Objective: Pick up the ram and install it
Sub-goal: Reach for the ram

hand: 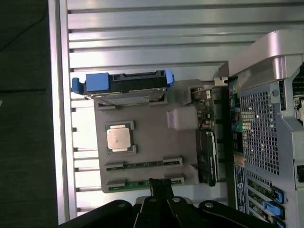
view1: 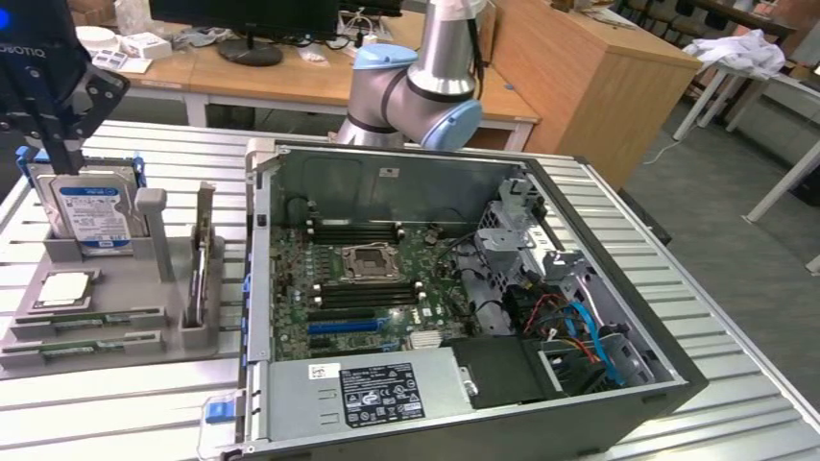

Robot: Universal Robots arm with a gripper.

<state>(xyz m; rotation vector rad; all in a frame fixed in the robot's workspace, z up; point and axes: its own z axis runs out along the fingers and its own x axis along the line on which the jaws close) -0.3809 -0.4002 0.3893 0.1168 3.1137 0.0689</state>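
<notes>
At the lower edge of the exterior view, the power supply (view1: 372, 389) filled the near end of the open computer case (view1: 640, 379), which lay on its side on the ribbed metal table (view1: 115, 413). Bare slats remained free at lower left, in front of the grey tray (view1: 129, 291). The ram (view1: 80, 348) stood on its long edge in the tray's nearest slot, with a second ram stick (view1: 90, 317) parallel just behind it. Beyond these sat a processor (view1: 64, 288) and an upright hard drive (view1: 92, 206). An expansion card (view1: 203, 259) stood on edge along the tray's right side, leaving only a narrow gap to the case wall. The gripper (view1: 61, 144) hung above the tray at upper left, its fingers (hand: 161, 185) closed tip to tip, gripping nothing. In the wrist view the tips lined up with the ram. Inside the case, the blue slot (view1: 344, 327) lay unobstructed from above. Farthest back, the arm's base (view1: 417, 91) stood at the table's rear edge.
</notes>
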